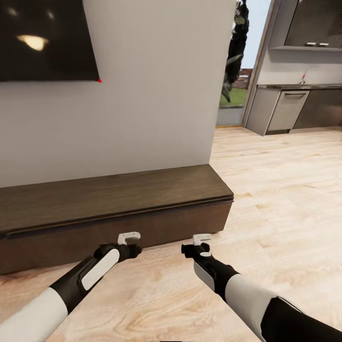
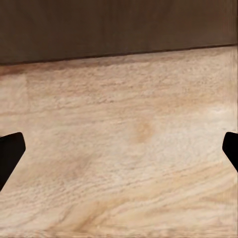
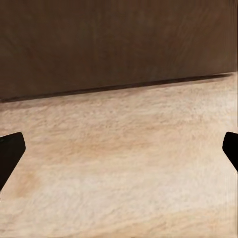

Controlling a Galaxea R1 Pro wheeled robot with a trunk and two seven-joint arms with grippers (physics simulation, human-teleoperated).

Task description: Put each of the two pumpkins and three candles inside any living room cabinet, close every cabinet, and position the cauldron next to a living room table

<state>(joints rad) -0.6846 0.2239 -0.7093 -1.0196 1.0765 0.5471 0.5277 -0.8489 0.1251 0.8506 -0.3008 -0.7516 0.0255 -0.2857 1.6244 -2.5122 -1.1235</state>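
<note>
Wooden floor (image 1: 266, 190) fronts the closed dark-brown cabinet (image 1: 114, 209) against grey wall (image 1: 152, 95).

Cabinet (image 1: 114, 199): dark matt wood. Floor (image 1: 285, 190): pale, smooth grained wood planks.

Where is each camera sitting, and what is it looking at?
Head view: up on the head, looking down at the cabinet, wooden floor and wall; both arms, left pincer, right pincer.
Left wrist view: by the left pincer, facing floor and cabinet front; dark fingertips.
Right wrist view: by the right pincer, same sight; fingertips.
Shared: cabinet and floor.
</note>
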